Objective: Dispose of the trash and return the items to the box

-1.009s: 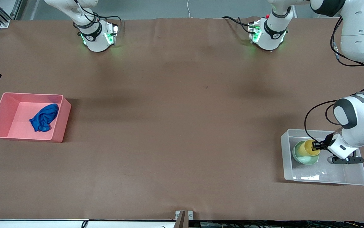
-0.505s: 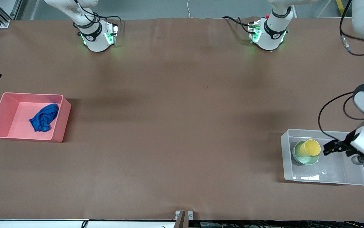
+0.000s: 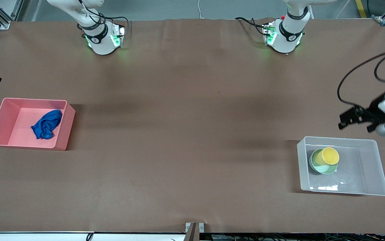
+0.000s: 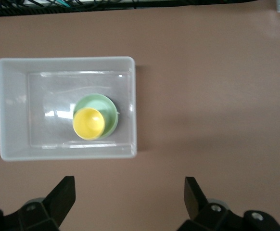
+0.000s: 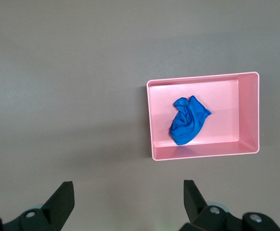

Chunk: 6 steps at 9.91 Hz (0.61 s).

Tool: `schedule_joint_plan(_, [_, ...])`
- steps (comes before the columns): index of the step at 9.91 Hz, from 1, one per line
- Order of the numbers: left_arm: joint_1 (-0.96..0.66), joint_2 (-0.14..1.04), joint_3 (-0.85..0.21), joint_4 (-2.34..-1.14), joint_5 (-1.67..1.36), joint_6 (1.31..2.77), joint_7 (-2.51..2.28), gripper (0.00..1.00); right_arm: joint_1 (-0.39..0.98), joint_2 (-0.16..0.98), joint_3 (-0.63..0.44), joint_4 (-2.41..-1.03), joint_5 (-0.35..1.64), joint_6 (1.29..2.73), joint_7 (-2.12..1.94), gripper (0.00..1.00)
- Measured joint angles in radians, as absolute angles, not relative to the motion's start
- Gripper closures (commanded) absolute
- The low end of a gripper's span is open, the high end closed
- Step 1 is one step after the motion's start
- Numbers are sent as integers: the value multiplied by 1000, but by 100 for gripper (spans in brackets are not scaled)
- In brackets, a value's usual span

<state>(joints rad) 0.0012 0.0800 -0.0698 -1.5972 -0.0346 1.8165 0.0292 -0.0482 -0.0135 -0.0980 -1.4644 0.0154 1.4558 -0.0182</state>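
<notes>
The yellow cup [image 3: 329, 156] sits in the mint-green bowl [image 3: 319, 166] inside the clear box [image 3: 301, 164] at the left arm's end of the table. My left gripper [image 3: 342, 121] is open and empty, up in the air over bare table beside the box. Its wrist view shows the cup [image 4: 88, 123], the bowl [image 4: 110, 108] and the box [image 4: 15, 106] past its open fingers [image 4: 129, 185]. The blue cloth [image 3: 46, 124] lies in the pink bin [image 3: 62, 130]. My right gripper [image 5: 129, 188] is open and empty, high over bare table, and looks down on the cloth [image 5: 188, 120] in the bin [image 5: 248, 110].
The brown table cover [image 3: 192, 117] is bare between the two bins. The two arm bases [image 3: 102, 36] stand along the edge farthest from the front camera. The right arm waits.
My left gripper has let go of the yellow cup, risen out of the clear box and pulled away over the bare table. The cup stays in the bowl.
</notes>
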Motion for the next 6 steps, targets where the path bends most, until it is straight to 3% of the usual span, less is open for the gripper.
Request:
schedule_joint_plan(3, [-32, -30, -122, -1606, 11, 1701, -71, 0, -48, -13, -99, -1464, 15, 1456, -20, 0])
schedule_joint_plan(6, [-70, -53, -52, -1609, 4, 1675, -69, 0, -48, -13, -98, -1464, 15, 1455, -21, 0])
